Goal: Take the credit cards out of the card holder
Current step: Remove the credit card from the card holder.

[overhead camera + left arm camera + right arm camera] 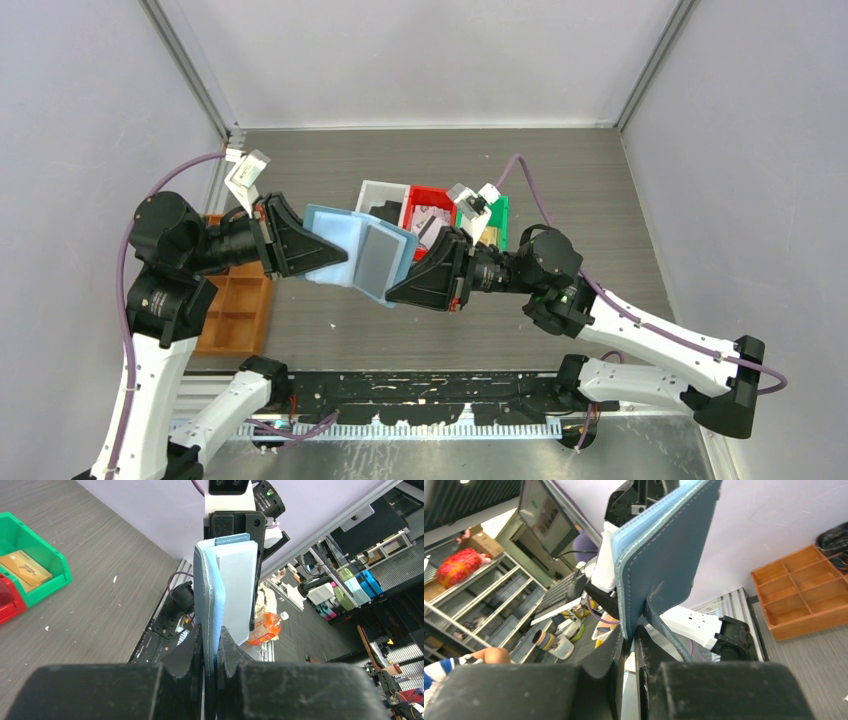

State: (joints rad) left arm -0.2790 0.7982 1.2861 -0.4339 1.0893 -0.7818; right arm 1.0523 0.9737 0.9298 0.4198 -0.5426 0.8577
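The blue card holder [345,245] hangs open in the air above the table, held between both grippers. My left gripper [335,258] is shut on its left half; in the left wrist view the jaws [212,642] pinch the blue edge of the holder [210,590]. My right gripper [398,290] is shut on its right edge; in the right wrist view the jaws [629,632] clamp the dark blue outer cover [669,555], with the tab hanging loose. A silvery-grey card [377,255] sits in the holder's right half. A gold card [25,567] lies in the green bin.
White [378,190], red [425,197] and green [498,215] bins stand side by side behind the holder, with cards inside. An orange-brown compartment tray [235,310] sits at the table's left edge, also in the right wrist view [804,590].
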